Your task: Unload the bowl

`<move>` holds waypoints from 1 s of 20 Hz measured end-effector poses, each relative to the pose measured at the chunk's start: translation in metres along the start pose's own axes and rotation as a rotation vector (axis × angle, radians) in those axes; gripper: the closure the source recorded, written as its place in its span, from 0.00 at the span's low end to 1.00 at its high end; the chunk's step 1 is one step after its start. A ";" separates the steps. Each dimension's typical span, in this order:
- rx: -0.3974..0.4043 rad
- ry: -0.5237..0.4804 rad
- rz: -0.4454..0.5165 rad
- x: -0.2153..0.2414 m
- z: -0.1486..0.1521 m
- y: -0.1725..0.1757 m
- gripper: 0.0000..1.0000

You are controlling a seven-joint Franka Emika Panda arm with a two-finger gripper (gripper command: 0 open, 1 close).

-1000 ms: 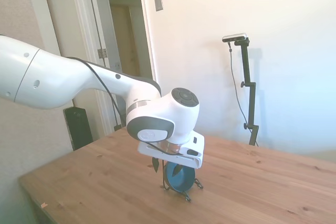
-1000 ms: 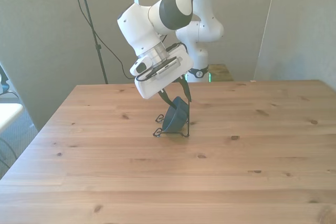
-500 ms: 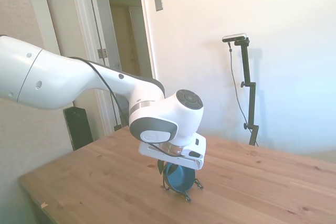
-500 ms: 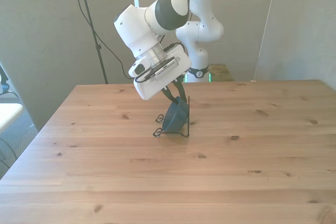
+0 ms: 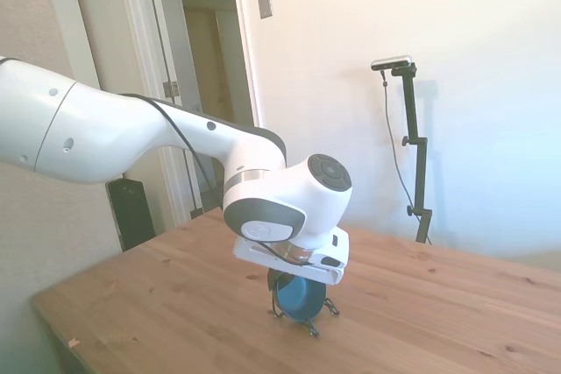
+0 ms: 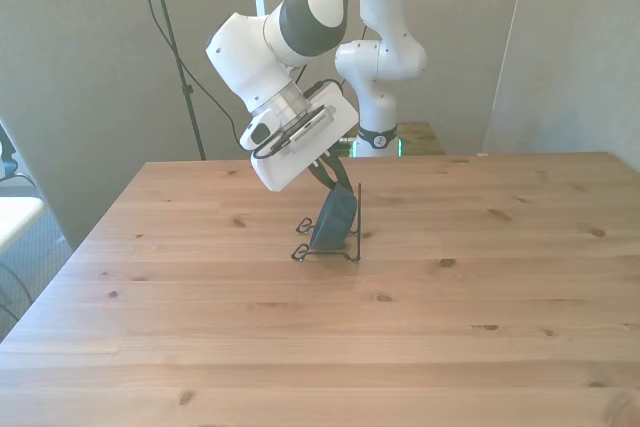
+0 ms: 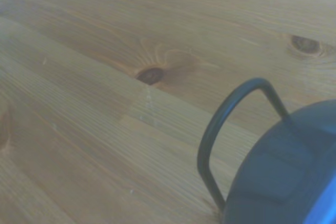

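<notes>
Wooden tabletop (image 6: pixel 450 327), mid-span: the blue bowl (image 6: pixel 334 219) stands on edge in the black wire rack (image 6: pixel 348 243), and the pincer (image 6: pixel 338 185) is pinching the bowl's upper rim

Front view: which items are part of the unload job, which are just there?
Job:
- blue bowl, standing on edge in the rack
- black wire rack holding it
- gripper, at the bowl's top

Just there:
- wooden table

blue bowl (image 6: pixel 334 219) tilted in wire rack (image 6: pixel 345 247)
</notes>
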State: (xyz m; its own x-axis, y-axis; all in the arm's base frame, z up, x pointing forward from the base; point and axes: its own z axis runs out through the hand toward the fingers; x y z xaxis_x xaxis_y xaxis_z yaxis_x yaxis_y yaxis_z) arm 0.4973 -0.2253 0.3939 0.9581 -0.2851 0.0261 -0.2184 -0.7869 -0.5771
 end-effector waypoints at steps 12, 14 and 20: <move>-0.013 0.207 -0.022 -0.031 -0.044 0.002 1.00; -0.023 0.250 -0.049 -0.050 -0.048 -0.019 1.00; -0.109 0.295 -0.072 -0.121 -0.051 -0.076 1.00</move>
State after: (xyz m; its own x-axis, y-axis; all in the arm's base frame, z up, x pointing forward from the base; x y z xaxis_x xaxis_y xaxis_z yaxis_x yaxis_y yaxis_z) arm 0.3882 -0.1587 0.4761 0.8806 -0.3603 0.3080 -0.1858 -0.8602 -0.4749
